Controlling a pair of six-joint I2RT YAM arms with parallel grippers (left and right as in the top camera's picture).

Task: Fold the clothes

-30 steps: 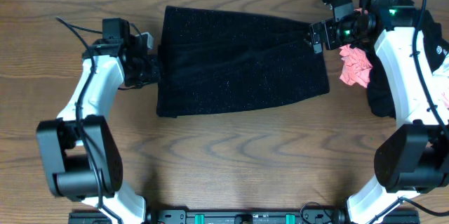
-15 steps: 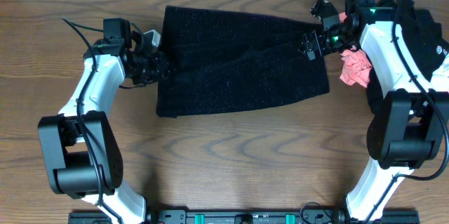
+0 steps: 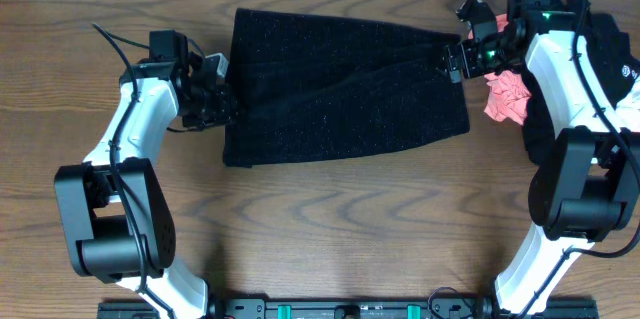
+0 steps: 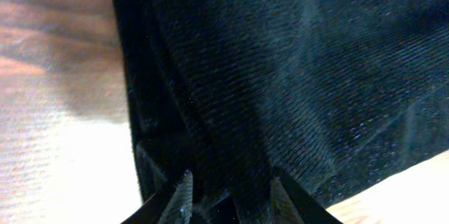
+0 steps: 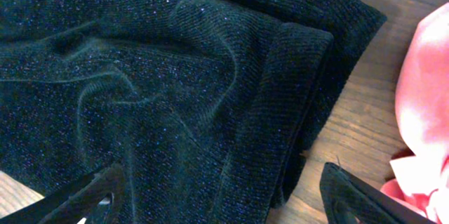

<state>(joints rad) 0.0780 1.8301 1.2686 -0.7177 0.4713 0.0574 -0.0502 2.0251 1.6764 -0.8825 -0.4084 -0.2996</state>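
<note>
The clothes (image 3: 340,89) are a black glittery knit garment, folded into a rough rectangle on the wooden table; no buttons show. My left gripper (image 3: 225,104) is at its left edge. In the left wrist view the gripper (image 4: 228,199) has its fingers partly open with a ridge of the black fabric (image 4: 280,76) between them. My right gripper (image 3: 452,59) is at the garment's upper right corner. In the right wrist view the gripper (image 5: 224,196) is wide open, its fingers spanning the folded right edge of the fabric (image 5: 175,90).
A pink cloth (image 3: 505,94) lies just right of the garment and shows in the right wrist view (image 5: 424,112). More dark clothing (image 3: 600,29) is piled at the far right edge. The bare wooden table (image 3: 340,219) lies in front of the garment.
My left gripper moved slightly toward the front. My right gripper dipped left over the corner, then came back a little to the right.
</note>
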